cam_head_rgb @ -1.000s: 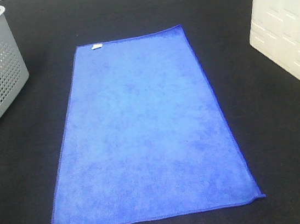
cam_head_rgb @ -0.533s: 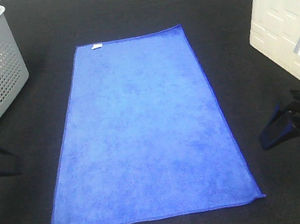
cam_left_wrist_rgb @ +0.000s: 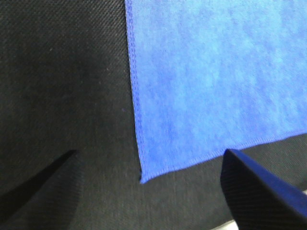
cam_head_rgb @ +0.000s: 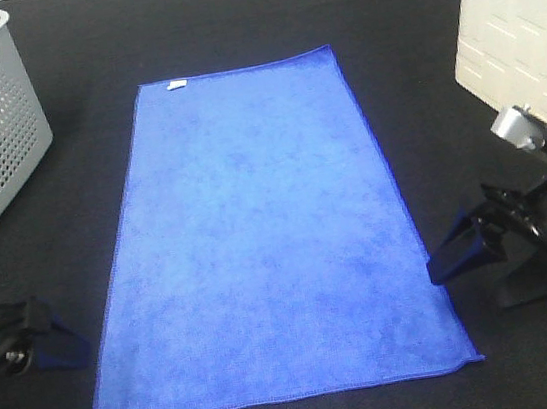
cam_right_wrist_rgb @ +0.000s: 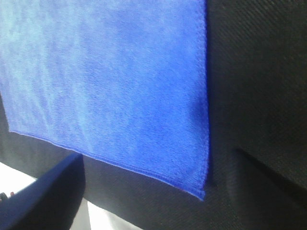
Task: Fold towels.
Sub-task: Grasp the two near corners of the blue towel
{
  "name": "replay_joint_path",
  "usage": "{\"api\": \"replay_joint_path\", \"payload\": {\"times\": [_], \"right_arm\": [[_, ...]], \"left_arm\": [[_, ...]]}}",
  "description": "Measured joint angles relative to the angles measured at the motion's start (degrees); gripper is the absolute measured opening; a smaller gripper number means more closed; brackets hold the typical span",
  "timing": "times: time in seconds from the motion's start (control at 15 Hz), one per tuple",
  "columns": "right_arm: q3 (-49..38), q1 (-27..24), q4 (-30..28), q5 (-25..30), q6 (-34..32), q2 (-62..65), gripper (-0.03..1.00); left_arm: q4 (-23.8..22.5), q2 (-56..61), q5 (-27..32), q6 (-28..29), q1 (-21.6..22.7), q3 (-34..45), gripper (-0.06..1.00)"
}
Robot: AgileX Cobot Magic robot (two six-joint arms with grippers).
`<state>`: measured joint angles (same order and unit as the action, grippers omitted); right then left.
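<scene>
Nothing is folded yet: the towel (cam_head_rgb: 268, 235) lies flat and fully spread on the black mat (cam_head_rgb: 229, 19), between the two grippers. The left gripper (cam_head_rgb: 60, 345) sits low just outside the towel's near left corner, jaws wide apart and empty; in its wrist view that corner (cam_left_wrist_rgb: 142, 178) lies in the gap between the fingers, untouched. The right gripper (cam_head_rgb: 451, 252) is just beside the opposite hem, a little short of the near right corner, jaws also spread wide with nothing in them; its wrist view shows that corner (cam_right_wrist_rgb: 201, 191) between the fingers, flat on the mat. I judge this the approach to the first pinch. Grasping both corners, carrying them to the far edge by the tag (cam_head_rgb: 175, 84), and any further folds are all left to do
</scene>
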<state>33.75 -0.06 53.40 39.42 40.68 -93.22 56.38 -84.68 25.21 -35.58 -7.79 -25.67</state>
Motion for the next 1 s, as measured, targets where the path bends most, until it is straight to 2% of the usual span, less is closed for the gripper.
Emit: {"api": "replay_joint_path", "payload": {"times": [0.07, 0.2, 0.4, 0.53, 0.6, 0.8, 0.87, 1.0], "right_arm": [[-1.03, 0.63, 0.69, -1.89, 1.15, -0.69, 0.76], [-1.89, 6.07, 1.55, -6.76, 2.23, -2.81, 0.76], [-1.89, 11.17, 4.35, -11.06, 2.29, -5.44, 0.76], [-1.83, 11.34, 4.93, -11.46, 2.23, -6.02, 0.75], [-1.83, 11.34, 4.93, -11.46, 2.23, -6.02, 0.75], [-1.72, 11.34, 5.56, -11.86, 2.23, -6.42, 0.74], [-1.66, 11.40, 6.02, -12.26, 2.64, -6.93, 0.70], [-0.80, 11.40, 9.34, -11.34, 5.50, -8.88, 0.61]], "left_arm": [[1.32, -1.43, -1.20, -0.92, -0.97, 0.00, 0.75], [5.79, -5.44, -2.01, -4.81, -1.89, 0.00, 0.73], [15.01, -9.63, -2.98, -13.24, -1.95, -0.06, 0.69], [23.38, -12.15, -2.98, -21.08, -1.95, -0.11, 0.68], [23.38, -12.15, -2.98, -21.08, -1.95, -0.11, 0.68], [31.68, -15.81, 0.11, -30.02, -1.95, -0.17, 0.68], [34.61, -17.65, 2.81, -33.23, -1.95, -0.40, 0.68], [36.50, -20.40, 7.33, -35.52, -1.95, -1.38, 0.67]]}}
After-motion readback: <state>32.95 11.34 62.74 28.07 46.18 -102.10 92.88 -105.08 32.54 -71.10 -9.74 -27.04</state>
